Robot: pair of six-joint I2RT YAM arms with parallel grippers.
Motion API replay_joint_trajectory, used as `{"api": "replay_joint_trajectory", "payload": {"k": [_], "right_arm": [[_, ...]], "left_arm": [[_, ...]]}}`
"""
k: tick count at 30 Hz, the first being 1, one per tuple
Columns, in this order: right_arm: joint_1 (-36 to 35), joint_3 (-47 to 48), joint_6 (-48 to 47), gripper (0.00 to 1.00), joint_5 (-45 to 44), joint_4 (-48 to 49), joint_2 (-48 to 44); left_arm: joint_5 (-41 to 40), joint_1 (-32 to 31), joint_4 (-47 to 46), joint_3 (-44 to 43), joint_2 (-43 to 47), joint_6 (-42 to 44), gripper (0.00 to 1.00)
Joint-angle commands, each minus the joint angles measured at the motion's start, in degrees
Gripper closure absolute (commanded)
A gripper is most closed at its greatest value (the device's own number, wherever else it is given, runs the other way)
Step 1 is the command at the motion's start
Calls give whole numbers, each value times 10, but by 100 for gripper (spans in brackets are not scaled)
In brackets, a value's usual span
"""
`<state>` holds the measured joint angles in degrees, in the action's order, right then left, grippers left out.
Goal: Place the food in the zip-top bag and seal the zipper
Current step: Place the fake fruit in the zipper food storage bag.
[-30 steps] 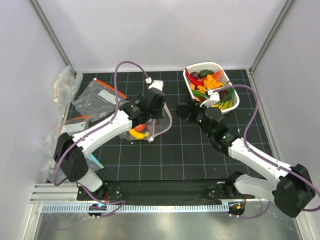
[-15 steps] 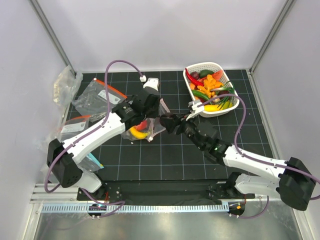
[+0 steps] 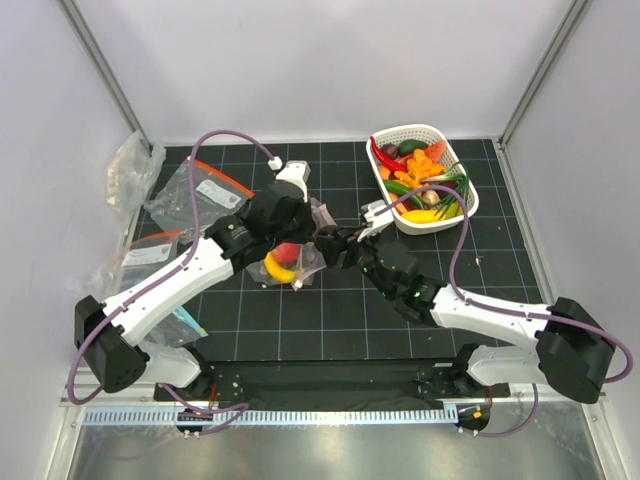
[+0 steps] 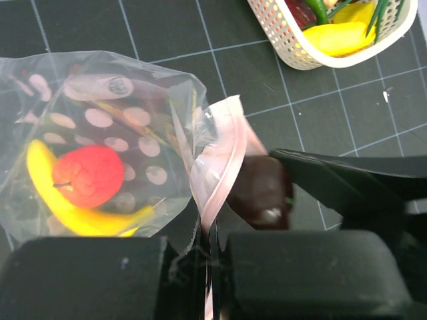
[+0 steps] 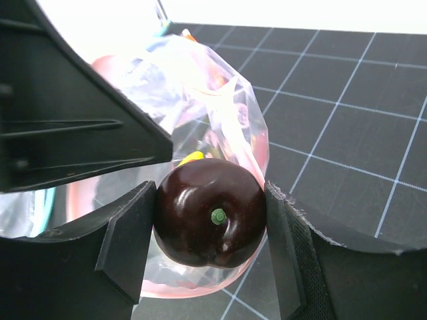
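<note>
The clear zip-top bag lies on the black mat with a yellow banana and a red fruit inside. My left gripper is shut on the pale pink zipper and holds the mouth edge up. My right gripper is shut on a dark purple round fruit with a green stem. It holds the fruit right at the bag's pink-rimmed mouth. From above, the two grippers meet over the bag, the fruit just to its right.
The white basket at the back right holds several more food pieces. Two clear bags with orange-red strips lie at the left, with crumpled clear plastic by the left wall.
The right arm has swung left from beside the basket to the bag's mouth, carrying the dark fruit. The left arm has shifted slightly left, still gripping the zipper edge.
</note>
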<state>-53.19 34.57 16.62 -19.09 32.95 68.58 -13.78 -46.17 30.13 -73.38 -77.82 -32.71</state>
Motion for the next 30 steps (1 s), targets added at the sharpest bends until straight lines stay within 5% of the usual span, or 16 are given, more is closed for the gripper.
{"api": "replay_joint_trajectory", "payload": {"k": [1, 30], "right_arm": [[-4, 36, -6, 45, -21, 9, 19], [-78, 72, -84, 46, -65, 0, 60]], "left_arm": [[31, -1, -47, 6, 23, -9, 97], [9, -1, -58, 24, 58, 3, 100]]}}
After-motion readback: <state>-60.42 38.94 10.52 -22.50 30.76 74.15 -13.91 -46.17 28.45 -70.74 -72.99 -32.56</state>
